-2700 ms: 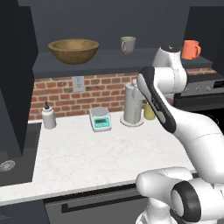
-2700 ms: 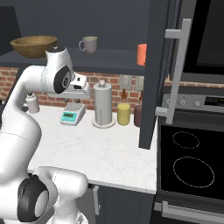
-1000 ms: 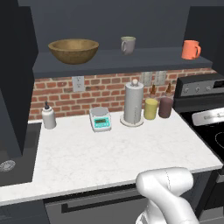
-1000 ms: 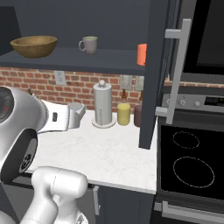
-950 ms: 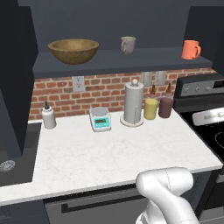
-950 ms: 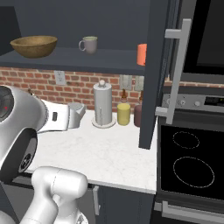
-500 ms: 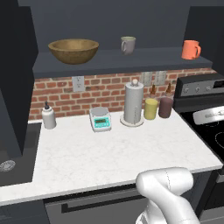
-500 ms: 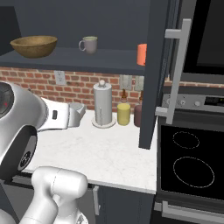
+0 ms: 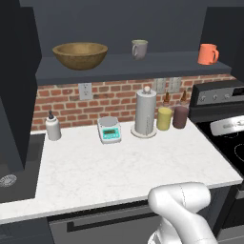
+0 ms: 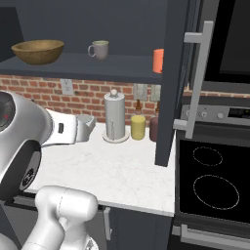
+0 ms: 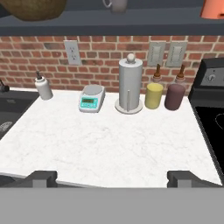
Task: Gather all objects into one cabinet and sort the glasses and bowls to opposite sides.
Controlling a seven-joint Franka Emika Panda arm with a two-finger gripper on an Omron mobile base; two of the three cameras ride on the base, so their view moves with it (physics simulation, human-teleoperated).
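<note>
Inside the open dark cabinet [image 9: 157, 68], the wide wooden bowl [image 9: 79, 55] sits at the shelf's left end. A pale grey mug [image 9: 139, 48] stands mid-shelf and an orange mug [image 9: 208, 54] at the right end. From the right base view the bowl [image 10: 37, 51] and grey mug [image 10: 99, 49] show fully, while the orange mug [image 10: 157, 60] is half hidden by the cabinet door [image 10: 172, 97]. My gripper [image 11: 112, 177] is open and holds nothing. It is held well above the counter, back from its front edge, facing the brick wall, at about shelf height.
On the white counter [image 9: 119, 167] by the wall stand a soap bottle [image 9: 53, 127], a teal scale [image 9: 109, 129], a paper towel holder [image 9: 145, 113], a yellow jar [image 9: 164, 117] and a maroon jar [image 9: 180, 116]. A stove [image 10: 215, 185] lies right, a sink [image 9: 9, 178] left.
The arm, raised by the shelf's right part a few seconds ago, has drawn back in front of the counter, with the hand still well above it. Over the last second nothing has moved.
</note>
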